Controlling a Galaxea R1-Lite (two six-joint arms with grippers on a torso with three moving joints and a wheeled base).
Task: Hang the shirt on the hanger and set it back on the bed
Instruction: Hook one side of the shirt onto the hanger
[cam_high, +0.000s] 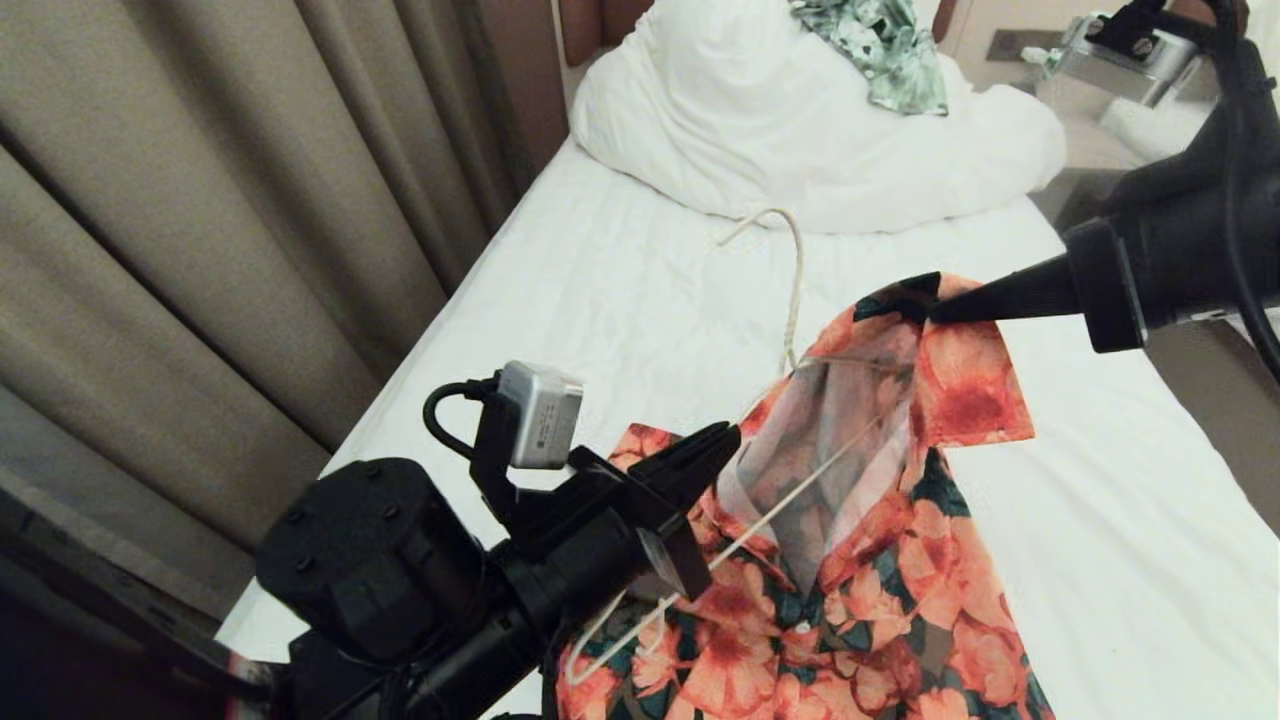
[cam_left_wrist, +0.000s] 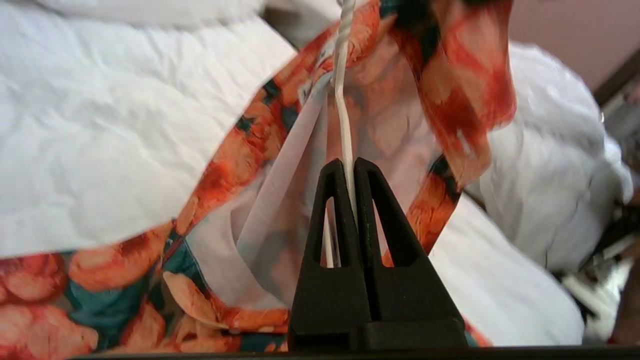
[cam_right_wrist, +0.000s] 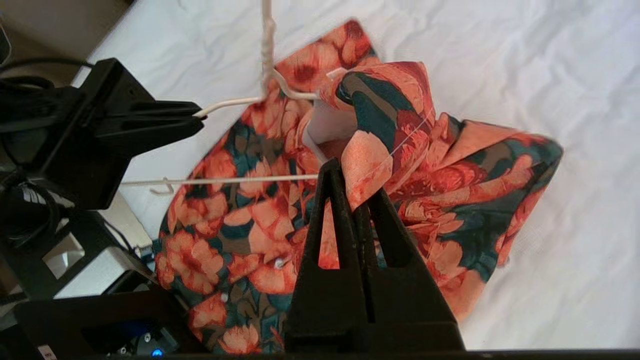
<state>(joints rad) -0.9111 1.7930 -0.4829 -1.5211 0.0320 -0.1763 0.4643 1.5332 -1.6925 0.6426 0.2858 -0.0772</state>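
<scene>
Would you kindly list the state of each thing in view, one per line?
shirt: lifted by its collar, partly on the hanger
hanger: one arm inside the shirt, hook free above the bed
left gripper: shut on the hanger
right gripper: shut on the shirt
green leaf-patterned garment: crumpled on the duvet

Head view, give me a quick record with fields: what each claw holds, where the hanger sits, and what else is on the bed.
left claw: shut on the thin cream-white wire hanger, at one sloping arm
right claw: shut on the collar of the orange-flowered short-sleeved shirt, lifting it
hanger: partly inside the shirt's neck opening, hook pointing toward the duvet
shirt: held up over the white-sheeted bed, not yet fully on the hanger
also on bed: bulky white duvet, with a green-and-white leaf-patterned garment on it
</scene>
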